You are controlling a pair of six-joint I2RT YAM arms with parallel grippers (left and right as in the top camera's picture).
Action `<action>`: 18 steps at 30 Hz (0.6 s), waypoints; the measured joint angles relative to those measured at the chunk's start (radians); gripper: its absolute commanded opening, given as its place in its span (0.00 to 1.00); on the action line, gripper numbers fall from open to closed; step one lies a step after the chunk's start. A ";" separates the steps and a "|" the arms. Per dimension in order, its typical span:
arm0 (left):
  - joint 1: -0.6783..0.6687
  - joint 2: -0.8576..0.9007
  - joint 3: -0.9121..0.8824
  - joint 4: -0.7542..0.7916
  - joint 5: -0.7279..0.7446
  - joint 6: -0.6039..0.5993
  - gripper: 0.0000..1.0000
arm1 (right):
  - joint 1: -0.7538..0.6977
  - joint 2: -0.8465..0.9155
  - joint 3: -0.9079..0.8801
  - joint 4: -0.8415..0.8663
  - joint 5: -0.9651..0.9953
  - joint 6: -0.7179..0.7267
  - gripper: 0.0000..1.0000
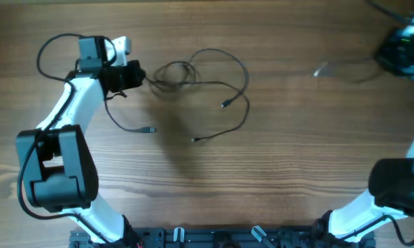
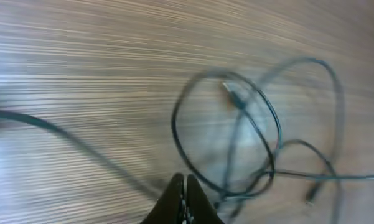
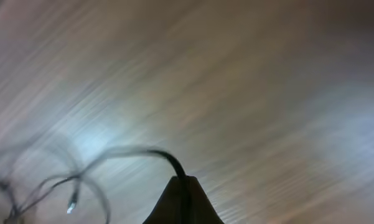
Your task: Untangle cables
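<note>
Left claw: pressed shut, tips raised above the table at the left edge of the tangle. A strand seems pinched between them, though the contact itself is hard to make out.
Right claw: pressed shut on a loose cord that curves out from its tips; this view is blurred.
Cables: lying on the worktop just beside the left claw. There are small overlapping loops at the left, one big loop arching right, and plug ends splayed out below. They are well apart from the right claw, which is at the far right corner.
Loose cord's run: from overhead only a faint streak shows near the right claw; I cannot tell whether it joins the loops.
Step in hand: likely drawing one cord free while the left claw anchors the bunch.
Doing it well: pull low and steady, straight away from the anchor, and hold the left grip firm. Watch the small loops and ease off if they tighten.
Risk: the knot cinches, or the whole bunch slides along.
</note>
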 measured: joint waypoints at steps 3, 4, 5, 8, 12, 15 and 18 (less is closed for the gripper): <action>0.034 0.000 0.000 -0.012 -0.039 -0.005 0.04 | -0.113 0.000 0.000 -0.022 0.080 0.011 0.04; 0.034 0.000 0.000 -0.013 -0.040 -0.005 0.04 | -0.130 0.000 0.000 -0.026 0.095 0.015 0.04; 0.031 0.000 0.000 -0.016 -0.039 -0.007 0.04 | -0.133 0.000 0.000 -0.027 0.102 0.019 0.04; 0.009 0.000 0.000 -0.016 -0.039 -0.008 0.04 | -0.093 0.000 0.000 -0.032 0.105 0.021 0.05; -0.067 0.000 0.000 -0.008 -0.039 -0.008 0.04 | 0.027 0.000 0.000 -0.031 0.049 -0.052 0.51; -0.128 0.000 0.000 0.004 -0.039 -0.008 0.04 | 0.144 0.000 0.000 -0.017 -0.032 -0.180 0.68; -0.162 0.000 0.000 0.015 -0.039 -0.023 0.04 | 0.264 0.000 0.000 -0.005 -0.089 -0.289 0.75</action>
